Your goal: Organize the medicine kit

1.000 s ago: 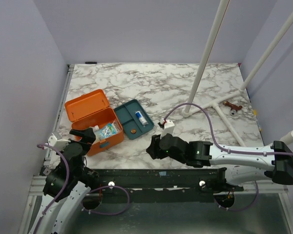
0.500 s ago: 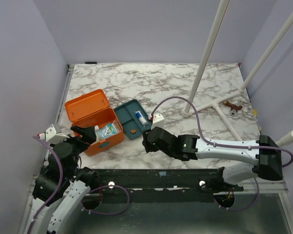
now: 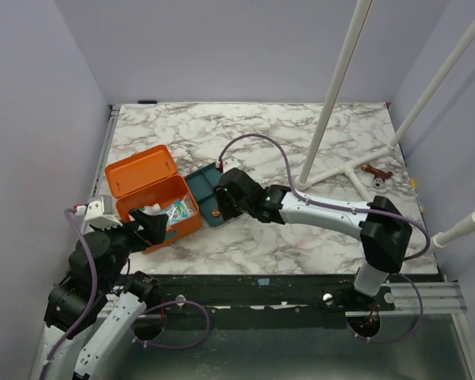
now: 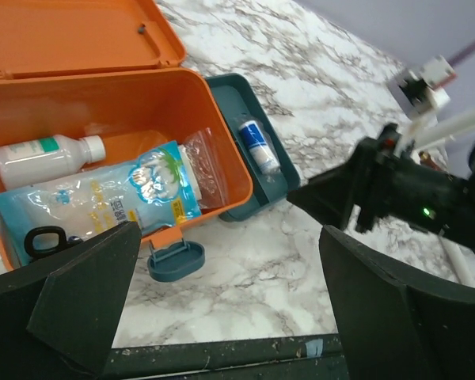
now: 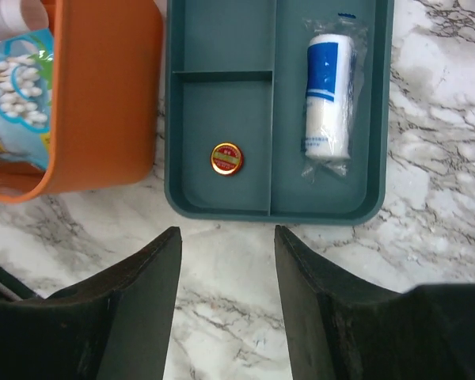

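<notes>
The medicine kit [image 3: 142, 176] is an orange box standing open on the marble at the left, lid tipped back. Inside lie a white bottle [image 4: 39, 154] and a blue packet of cotton swabs [image 4: 103, 194]. Its teal latch [image 4: 176, 260] hangs down at the front. A dark teal tray [image 5: 222, 47] sits against the kit's right side, holding a small red-gold tin [image 5: 227, 158] and a wrapped blue-and-white roll [image 5: 328, 95]. My right gripper [image 5: 227, 233] hovers open just short of the tray's near rim, empty. My left gripper [image 4: 229, 237] stands wide open in front of the kit, empty.
White pipes [image 3: 332, 95] slant up from the table's right half, joined by a T-piece [image 3: 352, 168], with a small brown fitting [image 3: 376, 172] beside it. The right arm's cable [image 3: 261, 142] loops over the tray area. The table's dark front edge [image 4: 222, 352] runs under my left arm.
My right arm has swung left and forward from the table's front middle to the tray, its jaws widening slightly. My left gripper has shifted right along the kit's front.
</notes>
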